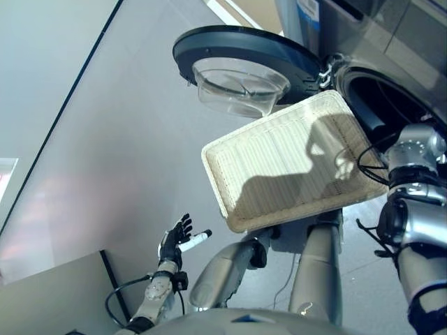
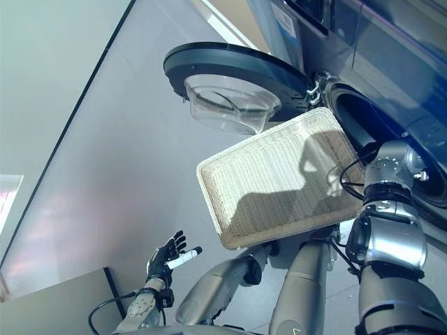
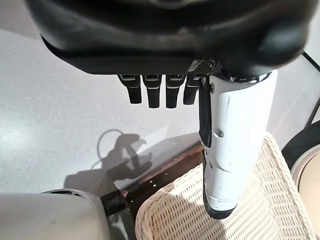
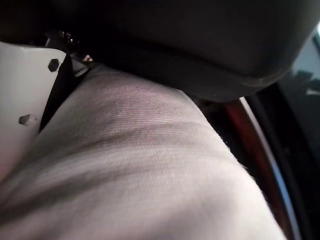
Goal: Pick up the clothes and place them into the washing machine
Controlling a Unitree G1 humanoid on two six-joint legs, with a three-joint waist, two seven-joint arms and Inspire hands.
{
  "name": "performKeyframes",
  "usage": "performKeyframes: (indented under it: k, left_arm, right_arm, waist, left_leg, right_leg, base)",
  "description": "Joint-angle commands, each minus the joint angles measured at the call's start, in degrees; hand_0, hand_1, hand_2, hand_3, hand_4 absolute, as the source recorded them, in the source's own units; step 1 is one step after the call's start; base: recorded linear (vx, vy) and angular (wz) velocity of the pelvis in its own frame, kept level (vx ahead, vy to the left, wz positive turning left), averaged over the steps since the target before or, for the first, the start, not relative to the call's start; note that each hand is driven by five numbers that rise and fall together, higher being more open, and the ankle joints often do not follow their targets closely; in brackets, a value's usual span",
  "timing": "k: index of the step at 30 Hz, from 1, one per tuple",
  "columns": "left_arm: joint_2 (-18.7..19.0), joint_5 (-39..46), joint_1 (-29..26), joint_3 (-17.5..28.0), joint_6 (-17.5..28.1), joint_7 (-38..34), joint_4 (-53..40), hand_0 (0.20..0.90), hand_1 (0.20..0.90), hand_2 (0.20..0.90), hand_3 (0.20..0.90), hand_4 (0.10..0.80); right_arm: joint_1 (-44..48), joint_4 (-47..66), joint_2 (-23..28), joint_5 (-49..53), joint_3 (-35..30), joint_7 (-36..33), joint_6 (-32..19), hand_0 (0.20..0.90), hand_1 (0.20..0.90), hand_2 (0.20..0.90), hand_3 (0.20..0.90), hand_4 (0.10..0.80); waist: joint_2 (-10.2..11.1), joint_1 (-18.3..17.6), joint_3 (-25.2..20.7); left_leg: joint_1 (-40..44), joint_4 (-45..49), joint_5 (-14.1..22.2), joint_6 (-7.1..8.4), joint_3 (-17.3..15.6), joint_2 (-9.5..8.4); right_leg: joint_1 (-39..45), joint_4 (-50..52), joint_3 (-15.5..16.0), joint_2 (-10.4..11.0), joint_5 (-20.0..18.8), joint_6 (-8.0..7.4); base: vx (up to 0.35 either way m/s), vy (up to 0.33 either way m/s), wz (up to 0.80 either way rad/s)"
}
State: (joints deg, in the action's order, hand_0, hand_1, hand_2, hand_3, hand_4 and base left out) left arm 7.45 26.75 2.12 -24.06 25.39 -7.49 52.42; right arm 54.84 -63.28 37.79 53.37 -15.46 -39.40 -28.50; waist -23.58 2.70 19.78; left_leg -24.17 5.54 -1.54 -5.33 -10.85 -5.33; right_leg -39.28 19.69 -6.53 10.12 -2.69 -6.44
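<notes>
A pale grey cloth (image 4: 140, 170) fills the right wrist view, bunched under the dark palm of my right hand (image 4: 200, 45) and against its white thumb cover. My right forearm reaches into the washing machine's dark drum opening (image 1: 391, 98), so the hand itself is hidden in both eye views. The round door (image 1: 244, 52) stands swung open to the left of the drum. An empty white wicker basket (image 1: 293, 160) sits in front of the machine, close to me. My left hand (image 1: 174, 241) hangs open at the lower left, away from the basket, holding nothing.
Grey floor spreads to the left of the basket and door. A dark line (image 1: 63, 112) runs across the floor at the far left. The drum's rim (image 4: 260, 165) shows just past the cloth in the right wrist view.
</notes>
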Motion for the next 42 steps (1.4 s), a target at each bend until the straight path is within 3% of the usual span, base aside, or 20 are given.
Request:
performKeyframes:
  k: [1, 8, 9, 12, 13, 14, 16, 17, 18, 22, 23, 25, 27, 30, 42]
  left_arm:
    - [2.84, 2.12, 1.24, 2.40, 1.53, -2.00, 4.60, 0.900, 0.900, 0.900, 0.900, 0.800]
    - [3.13, 1.81, 1.44, 2.67, 1.72, -1.72, 4.36, 0.900, 0.900, 0.900, 0.900, 0.800]
    - [3.17, 1.64, 1.50, 2.70, 1.87, -1.68, 3.87, 0.900, 0.900, 0.900, 0.900, 0.800]
    - [3.09, 1.43, 1.94, 2.83, 2.24, -1.77, 3.31, 0.900, 0.900, 0.900, 0.900, 0.800]
    - [3.25, 1.02, 1.82, 2.74, 2.15, -1.75, 3.10, 0.900, 0.900, 0.900, 0.900, 0.800]
    - [3.37, 0.93, 1.92, 2.65, 2.23, -1.78, 3.11, 0.900, 0.900, 0.900, 0.900, 0.800]
    - [3.41, 1.14, 1.95, 2.75, 2.34, -1.76, 3.14, 0.900, 0.900, 0.900, 0.900, 0.800]
    - [3.41, 1.06, 1.82, 2.82, 2.20, -1.84, 3.35, 0.900, 0.900, 0.900, 0.900, 0.800]
    - [3.43, 1.26, 1.67, 2.95, 2.21, -1.87, 3.31, 0.900, 0.900, 0.900, 0.900, 0.800]
    - [3.28, 0.82, 1.97, 3.17, 2.41, -1.94, 3.22, 0.900, 0.900, 0.900, 0.900, 0.800]
    - [3.48, 0.64, 1.88, 3.42, 2.26, -1.82, 3.18, 0.900, 0.900, 0.900, 0.900, 0.800]
    - [3.40, 0.94, 2.19, 3.31, 2.28, -1.55, 3.19, 0.900, 0.900, 0.900, 0.900, 0.800]
    - [4.34, -0.36, 2.07, 3.45, 1.18, -1.48, 3.96, 0.900, 0.900, 0.900, 0.900, 0.800]
    - [4.16, -0.68, 1.22, 3.74, 0.30, -1.67, 4.44, 0.900, 0.900, 0.900, 0.900, 0.800]
    - [2.92, 1.09, 2.25, 3.09, -0.97, 0.11, 5.39, 0.900, 0.900, 0.900, 0.900, 0.800]
  right_arm:
    - [8.20, 7.64, 7.32, -5.67, 8.93, 3.32, -5.23, 0.900, 0.900, 0.900, 0.900, 0.800]
    - [8.17, 4.61, 8.00, -5.97, 9.54, 3.53, -4.42, 0.900, 0.900, 0.900, 0.900, 0.800]
    - [7.89, 5.21, 7.82, -6.49, 9.50, 3.47, -4.40, 0.200, 0.200, 0.200, 0.200, 0.300]
    - [6.61, 6.14, 7.33, -7.26, 9.63, 4.25, -4.25, 0.200, 0.200, 0.200, 0.200, 0.300]
    - [6.77, 5.08, 7.88, -6.07, 8.96, 4.79, -4.36, 0.345, 0.345, 0.345, 0.345, 0.404]
    - [7.14, 3.31, 8.36, -5.46, 8.94, 4.90, -4.34, 0.900, 0.900, 0.900, 0.900, 0.800]
    - [7.77, 4.03, 8.21, -5.79, 9.62, 4.82, -4.35, 0.900, 0.900, 0.900, 0.900, 0.800]
    - [7.59, 3.64, 8.33, -6.24, 9.48, 4.41, -4.07, 0.658, 0.658, 0.658, 0.658, 0.627]
    - [7.38, 4.78, 8.01, -7.11, 9.79, 3.48, -4.30, 0.200, 0.200, 0.200, 0.200, 0.300]
    - [5.60, 5.61, 7.37, -7.84, 9.06, 4.04, -4.01, 0.200, 0.200, 0.200, 0.200, 0.300]
    - [6.12, 4.74, 8.04, -7.76, 9.22, 4.12, -3.82, 0.900, 0.900, 0.900, 0.900, 0.800]
    - [6.80, 1.78, 8.35, -5.41, 10.00, 6.73, -2.94, 0.900, 0.900, 0.900, 0.900, 0.800]
    - [10.09, -9.86, 12.47, -6.37, 13.41, 6.73, 2.96, 0.900, 0.900, 0.900, 0.900, 0.800]
    - [14.24, -14.68, 11.49, -5.91, 17.46, 7.72, 5.76, 0.900, 0.900, 0.900, 0.900, 0.800]
    - [15.63, -20.55, 9.38, -3.30, 19.65, 9.34, 7.87, 0.900, 0.900, 0.900, 0.900, 0.800]
  waist:
    - [0.66, 1.52, -6.56]
    - [0.69, 1.87, -6.50]
    - [0.58, 1.90, -6.47]
    - [0.66, 1.92, -6.39]
    - [0.64, 1.95, -6.40]
    - [0.62, 2.07, -6.49]
    - [0.56, 2.02, -6.43]
    - [0.56, 1.97, -6.39]
    - [0.54, 1.99, -6.34]
    - [0.36, 2.02, -6.57]
    - [0.34, 2.15, -6.74]
    - [0.45, 2.39, -6.92]
    - [1.14, 2.92, -7.58]
    - [1.28, 2.49, -7.25]
    - [1.24, 2.66, -6.70]
  left_leg:
    - [-3.29, 2.97, -0.18, 6.31, 4.45, 2.21]
    - [-3.25, 2.78, -0.40, 6.43, 4.77, 2.32]
    - [-3.24, 2.77, -0.39, 6.41, 4.74, 2.31]
    - [-3.33, 2.81, -0.51, 6.42, 4.80, 2.24]
    - [-3.39, 2.79, -0.51, 6.45, 4.84, 2.21]
    - [-3.35, 2.74, -0.51, 6.45, 4.89, 2.18]
    - [-3.43, 2.74, -0.66, 6.50, 4.79, 2.19]
    - [-3.43, 2.76, -0.66, 6.52, 4.82, 2.21]
    - [-3.52, 2.84, -0.71, 6.51, 4.81, 2.19]
    - [-3.72, 2.95, -0.71, 6.48, 4.80, 2.12]
    - [-3.75, 2.97, -0.69, 6.50, 4.77, 2.12]
    - [-3.78, 3.06, -0.68, 6.49, 4.77, 2.10]
    - [-3.56, 3.01, -0.67, 6.57, 4.88, 2.13]
    - [-3.55, 2.91, -0.73, 6.62, 4.65, 2.23]
    - [-3.76, 2.91, -1.04, 6.61, 4.53, 2.26]
  right_leg:
    - [6.25, -0.40, 5.15, -5.47, 5.76, 5.18]
    - [6.35, -0.52, 5.43, -5.47, 5.84, 5.27]
    - [6.30, -0.49, 5.49, -5.45, 5.84, 5.27]
    - [6.18, -0.54, 5.52, -5.32, 5.67, 5.30]
    - [6.16, -0.50, 5.56, -5.25, 5.72, 5.27]
    - [6.18, -0.53, 5.55, -5.25, 5.73, 5.27]
    - [6.04, -0.50, 5.50, -5.23, 5.58, 5.27]
    - [6.07, -0.49, 5.50, -5.27, 5.64, 5.29]
    - [6.02, -0.45, 5.43, -5.29, 5.57, 5.29]
    - [6.01, -0.53, 5.48, -5.25, 5.54, 5.33]
    - [6.05, -0.57, 5.46, -5.20, 5.53, 5.28]
    - [6.09, -0.59, 5.50, -5.17, 5.45, 5.31]
    - [6.25, -0.64, 5.61, -5.16, 5.38, 5.43]
    - [6.20, -0.93, 5.49, -5.33, 5.08, 5.49]
    - [6.33, -1.31, 5.46, -5.38, 4.71, 5.66]
  base:
    - [0.000, 0.000, 0.00]
    - [0.002, -0.004, 0.04]
    - [0.000, 0.000, 0.00]
    - [0.000, 0.000, 0.00]
    - [0.000, 0.000, 0.00]
    - [0.000, 0.000, 0.00]
    - [0.000, 0.000, 0.00]
    - [0.000, 0.000, 0.00]
    - [0.000, 0.000, 0.00]
    - [0.000, 0.000, 0.00]
    - [0.000, 0.000, 0.00]
    - [0.000, 0.000, 0.00]
    - [-0.007, 0.005, 0.03]
    - [-0.017, 0.004, 0.11]
    - [0.000, 0.000, 0.00]
